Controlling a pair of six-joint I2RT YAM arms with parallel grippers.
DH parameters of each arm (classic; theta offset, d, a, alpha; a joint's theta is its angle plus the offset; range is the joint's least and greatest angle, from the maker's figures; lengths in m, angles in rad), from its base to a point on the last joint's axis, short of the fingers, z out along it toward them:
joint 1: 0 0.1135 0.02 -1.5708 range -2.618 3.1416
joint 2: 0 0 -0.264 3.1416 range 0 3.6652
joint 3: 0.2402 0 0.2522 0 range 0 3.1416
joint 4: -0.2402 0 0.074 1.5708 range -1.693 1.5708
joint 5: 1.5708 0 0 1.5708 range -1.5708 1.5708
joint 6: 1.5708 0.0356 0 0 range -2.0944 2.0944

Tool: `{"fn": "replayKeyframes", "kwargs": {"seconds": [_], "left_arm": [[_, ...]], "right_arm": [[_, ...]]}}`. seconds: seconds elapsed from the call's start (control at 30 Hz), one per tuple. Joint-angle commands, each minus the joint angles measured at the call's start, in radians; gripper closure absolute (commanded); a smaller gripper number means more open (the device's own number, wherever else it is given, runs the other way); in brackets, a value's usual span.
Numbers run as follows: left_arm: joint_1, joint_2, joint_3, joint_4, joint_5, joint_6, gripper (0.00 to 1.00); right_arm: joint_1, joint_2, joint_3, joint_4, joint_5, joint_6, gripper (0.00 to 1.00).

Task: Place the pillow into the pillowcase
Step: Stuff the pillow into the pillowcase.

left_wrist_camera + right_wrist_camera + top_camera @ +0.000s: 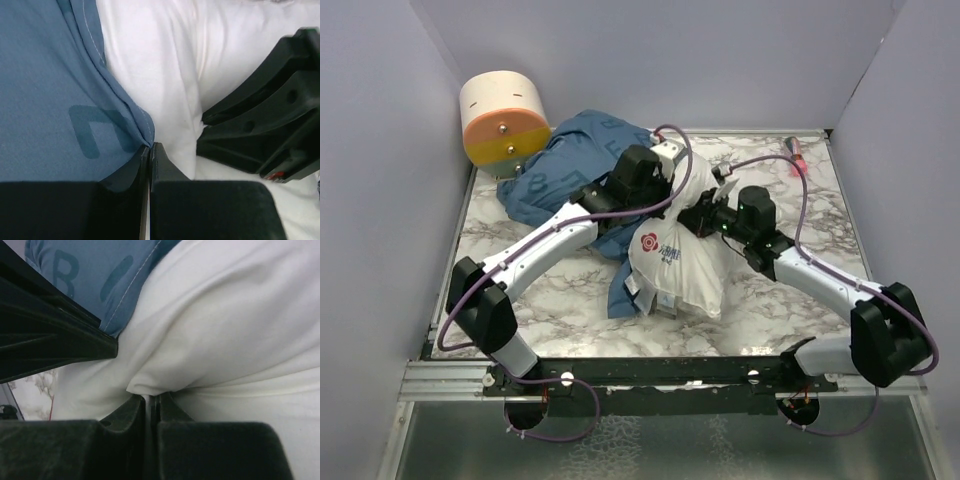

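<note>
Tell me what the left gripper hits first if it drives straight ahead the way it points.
The left gripper, shut on the pillowcase hem, has that fabric at its tips; straight beyond lies the pillow, seemingly right against it, though depth is unclear.

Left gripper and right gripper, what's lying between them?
Only bunched pillow lies between left gripper and right gripper; the left wrist view shows it best.

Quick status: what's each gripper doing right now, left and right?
Left gripper: closed, pinching the edge of the pillowcase.
Right gripper: closed, pinching a fold of the pillow.
</note>
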Motion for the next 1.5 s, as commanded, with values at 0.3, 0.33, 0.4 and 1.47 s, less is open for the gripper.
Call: {"fn": "replayKeyframes", "kwargs": {"seconds": [0.3, 0.33, 0.4, 1.47], "left_arm": [[0.008, -0.123, -0.739, 0.639, 0.365, -0.252, 1.00], [0.009, -0.119, -0.754, 0.647, 0.364, -0.252, 1.00], [0.008, -0.127, -0.787, 0.661, 0.356, -0.255, 1.00], [0.011, 0.158, 0.230, 0.348, 0.500, -0.081, 1.00]], "right_arm": [[0.035, -0.448, -0.011, -0.280, -0.071, -0.118, 0.25], [0.003, -0.419, 0.040, -0.324, -0.082, -0.118, 0.21], [-0.084, -0.343, 0.132, -0.380, -0.115, -0.117, 0.13], [-0.258, 0.045, 0.490, -0.055, -0.278, 0.024, 0.99]]}}
